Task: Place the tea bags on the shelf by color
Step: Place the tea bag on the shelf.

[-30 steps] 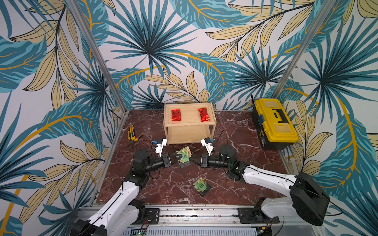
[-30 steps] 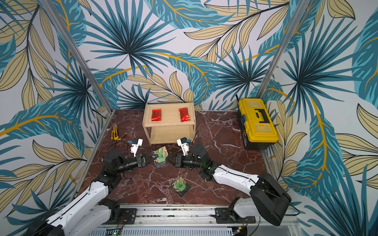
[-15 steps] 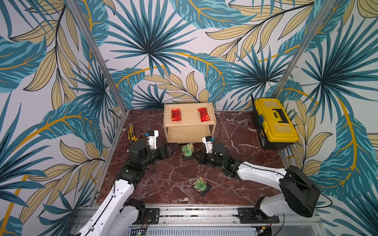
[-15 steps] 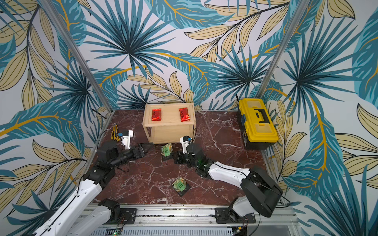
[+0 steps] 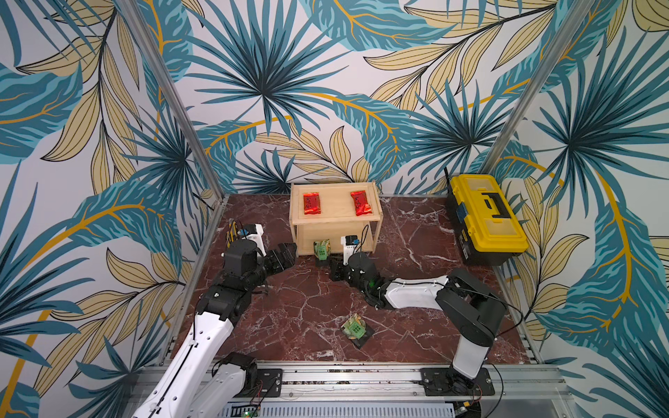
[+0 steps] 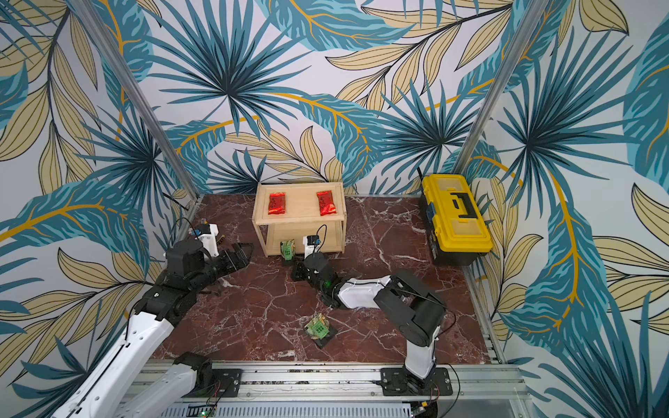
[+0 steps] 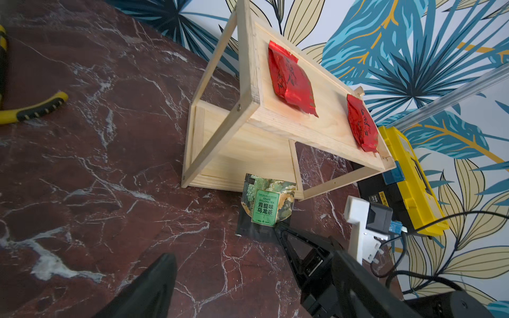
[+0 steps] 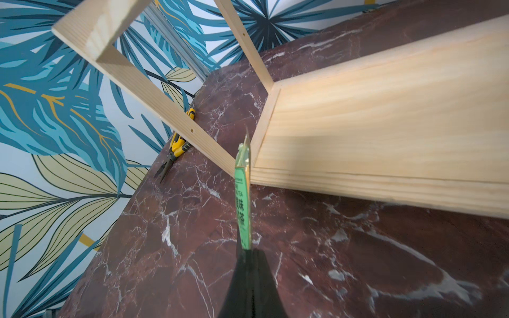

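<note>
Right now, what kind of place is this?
Probably a staged robot test cell, not a home: robot arms bolted to a metal rail, leaf-print wall panels boxing in a marble-look tabletop, and the right claw pinching a green tea bag by a small wooden shelf.

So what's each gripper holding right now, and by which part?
The right gripper pinches the squarish green-and-gold foil tea bag by its dark lower edge. The left gripper is open, holding nothing.

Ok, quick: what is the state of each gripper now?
Left gripper: open, holding nothing.
Right gripper: shut on a green tea bag.
</note>
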Action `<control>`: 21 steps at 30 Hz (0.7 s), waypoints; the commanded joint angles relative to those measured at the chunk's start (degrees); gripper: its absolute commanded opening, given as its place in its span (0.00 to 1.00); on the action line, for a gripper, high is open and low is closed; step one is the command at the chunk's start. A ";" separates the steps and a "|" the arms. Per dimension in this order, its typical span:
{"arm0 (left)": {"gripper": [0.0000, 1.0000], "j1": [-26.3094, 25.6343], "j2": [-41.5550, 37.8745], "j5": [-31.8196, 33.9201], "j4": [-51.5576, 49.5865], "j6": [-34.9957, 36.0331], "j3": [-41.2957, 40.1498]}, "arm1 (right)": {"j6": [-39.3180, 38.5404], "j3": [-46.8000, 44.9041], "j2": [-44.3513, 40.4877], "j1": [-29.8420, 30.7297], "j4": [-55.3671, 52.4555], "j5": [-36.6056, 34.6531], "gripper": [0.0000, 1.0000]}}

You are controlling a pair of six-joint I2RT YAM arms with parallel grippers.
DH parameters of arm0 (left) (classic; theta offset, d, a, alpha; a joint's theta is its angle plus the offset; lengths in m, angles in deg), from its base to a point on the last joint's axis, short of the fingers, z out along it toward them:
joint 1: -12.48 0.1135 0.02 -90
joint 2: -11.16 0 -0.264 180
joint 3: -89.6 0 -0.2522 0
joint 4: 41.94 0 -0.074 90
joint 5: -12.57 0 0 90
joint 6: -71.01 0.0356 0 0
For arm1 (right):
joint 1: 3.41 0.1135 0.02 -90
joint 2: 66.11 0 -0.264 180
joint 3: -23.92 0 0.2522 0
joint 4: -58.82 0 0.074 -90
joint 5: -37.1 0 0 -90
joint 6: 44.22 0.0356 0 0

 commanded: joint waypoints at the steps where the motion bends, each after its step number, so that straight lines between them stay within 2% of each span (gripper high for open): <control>1: 0.93 1.86 0.94 1.32 -1.58 1.55 3.21 | -4.17 2.51 2.89 0.01 5.28 -3.82 0.00; 9: 0.93 5.72 0.78 -1.37 -0.04 1.25 3.05 | -6.52 9.40 9.14 -0.09 4.47 -3.43 0.00; 21: 0.93 6.56 1.33 -3.26 -0.05 1.77 2.08 | -6.16 14.42 15.52 -1.72 4.16 -2.31 0.00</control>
